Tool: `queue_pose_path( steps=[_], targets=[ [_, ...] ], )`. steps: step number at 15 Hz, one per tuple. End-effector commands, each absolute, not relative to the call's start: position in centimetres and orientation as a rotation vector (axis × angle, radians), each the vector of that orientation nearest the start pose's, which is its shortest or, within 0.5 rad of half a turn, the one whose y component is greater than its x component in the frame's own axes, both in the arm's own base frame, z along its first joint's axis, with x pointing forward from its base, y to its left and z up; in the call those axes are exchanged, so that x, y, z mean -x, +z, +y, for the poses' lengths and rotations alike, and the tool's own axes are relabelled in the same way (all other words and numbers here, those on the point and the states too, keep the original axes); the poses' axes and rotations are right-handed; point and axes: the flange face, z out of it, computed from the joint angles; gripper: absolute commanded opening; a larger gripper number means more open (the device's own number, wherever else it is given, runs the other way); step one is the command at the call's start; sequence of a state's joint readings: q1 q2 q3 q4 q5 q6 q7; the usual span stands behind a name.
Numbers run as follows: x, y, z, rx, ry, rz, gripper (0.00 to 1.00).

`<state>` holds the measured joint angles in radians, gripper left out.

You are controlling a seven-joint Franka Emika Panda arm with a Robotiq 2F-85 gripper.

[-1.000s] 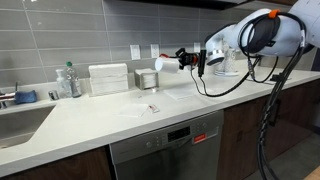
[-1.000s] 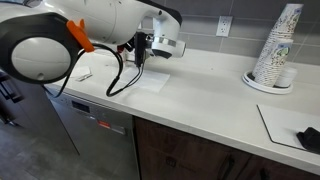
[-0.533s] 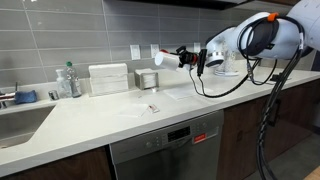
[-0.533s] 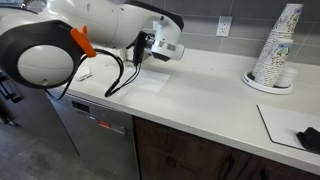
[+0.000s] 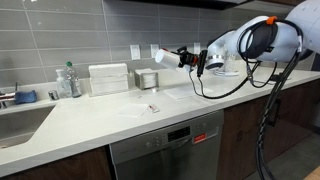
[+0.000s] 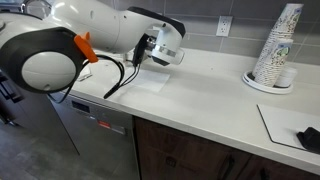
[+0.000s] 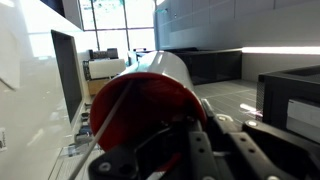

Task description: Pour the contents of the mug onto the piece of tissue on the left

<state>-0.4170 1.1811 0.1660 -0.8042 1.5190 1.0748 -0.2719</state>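
- While the arm (image 5: 262, 40) reaches level from the right over the countertop (image 5: 100, 125) in an exterior view, its wrist is rolled sideways. The gripper (image 5: 181, 57) pinches the mug (image 5: 163, 57), which is tipped onto its side in the air, well above the counter. A bottle (image 5: 67, 80), a white ribbed box (image 5: 108, 78) and a small metal canister (image 5: 147, 79) stand along the tiled wall.
- In an exterior view from the opposite end, the arm (image 6: 100, 30) bends past an orange-ringed joint (image 6: 85, 46) and runs out flat. The gripper (image 6: 158, 50) is clamped on the mug (image 6: 172, 54), held aloft with the piece of tissue (image 6: 150, 86) lying flat on the counter below it. A stack of paper cups (image 6: 278, 50) stands well apart at the right.
- In the wrist view the picture is rolled, so the counter stands like a wall at the left. The mug (image 7: 150, 85) fills the middle, its red face toward the camera, and the dark fingers (image 7: 205, 150) grip it from below. The contents cannot be made out.
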Motion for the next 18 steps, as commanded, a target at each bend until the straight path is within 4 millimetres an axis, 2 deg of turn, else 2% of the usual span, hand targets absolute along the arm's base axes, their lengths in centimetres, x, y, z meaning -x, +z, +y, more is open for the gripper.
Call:
queue_pose_path(
  steps=[1, 9, 13, 15, 16, 17, 18],
  targets=[
    [-73.5, 31.0, -13.0, 1.232, 0.168, -0.064, 0.02],
    [-73.3, 31.3, -14.6, 1.195, 0.144, -0.063, 0.02],
    [-72.5, 32.1, -15.2, 1.067, 0.16, -0.119, 0.02],
    [-72.5, 32.2, -15.2, 1.069, 0.184, -0.111, 0.02],
    [-72.7, 32.0, -15.2, 1.125, 0.175, -0.084, 0.02],
    [-72.6, 32.1, -15.2, 1.09, 0.194, -0.094, 0.02],
    [-73.0, 31.9, -15.3, 1.177, 0.165, -0.069, 0.02]
  ],
)
